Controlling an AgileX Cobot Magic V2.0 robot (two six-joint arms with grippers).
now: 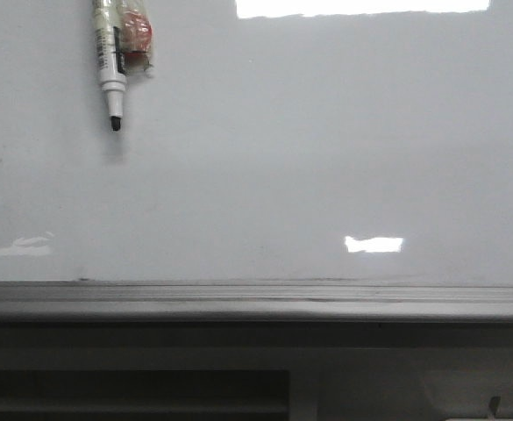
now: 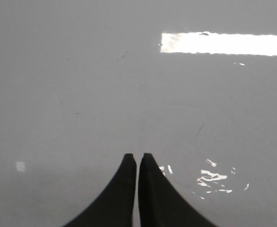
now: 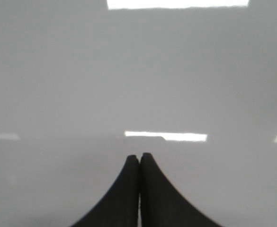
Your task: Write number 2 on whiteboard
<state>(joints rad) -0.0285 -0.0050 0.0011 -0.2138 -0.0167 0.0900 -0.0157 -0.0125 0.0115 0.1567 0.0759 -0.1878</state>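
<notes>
I see the whiteboard (image 1: 265,175) filling the front view, its grey rail along the near edge — no strokes of the number 2 on it. A white marker (image 1: 110,61) lies at the far left, black tip toward me. Left pincer (image 2: 138,156) and right pincer (image 3: 139,156) — both closed, holding nothing, over bare board.

Glossy pale whiteboard (image 1: 265,175); unmarked

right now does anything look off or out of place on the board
The marker pen at the upper left of the whiteboard has a crumpled clear wrapper with something red against it. Neither the left gripper nor the right gripper holds anything; both are shut. No strokes show yet.
</notes>
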